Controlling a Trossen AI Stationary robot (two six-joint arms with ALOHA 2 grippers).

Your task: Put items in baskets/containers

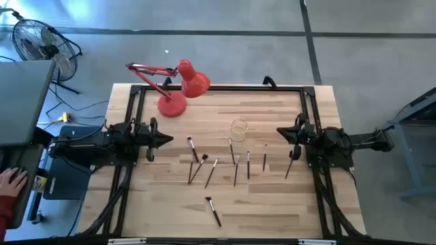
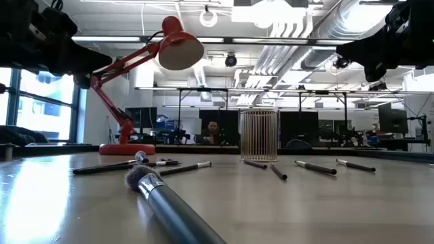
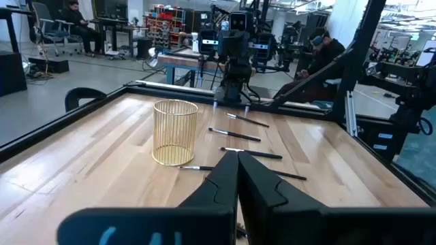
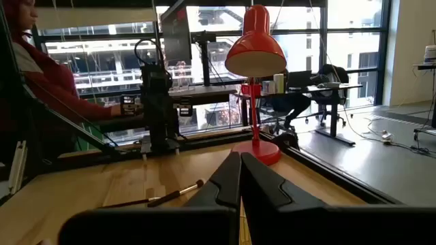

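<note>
End effectors both idle, fingers pressed together, holding nothing: left end effector (image 1: 169,141) above the bench's left edge, right end effector (image 1: 281,131) above its right edge. Between them, thin dark brushes (image 1: 198,169) with tufted tips lie scattered flat on the pale wood-grain bench (image 1: 272,197); one brush (image 1: 214,211) lies apart near the front. Wire cup (image 1: 238,129), cylindrical, gold-coloured vertical bars, stands upright behind the brushes. Red desk lamp (image 1: 178,87), round base, sits at the back left.

Bright even overhead light, window glare behind, nearest brush (image 2: 169,203) blurred
</note>
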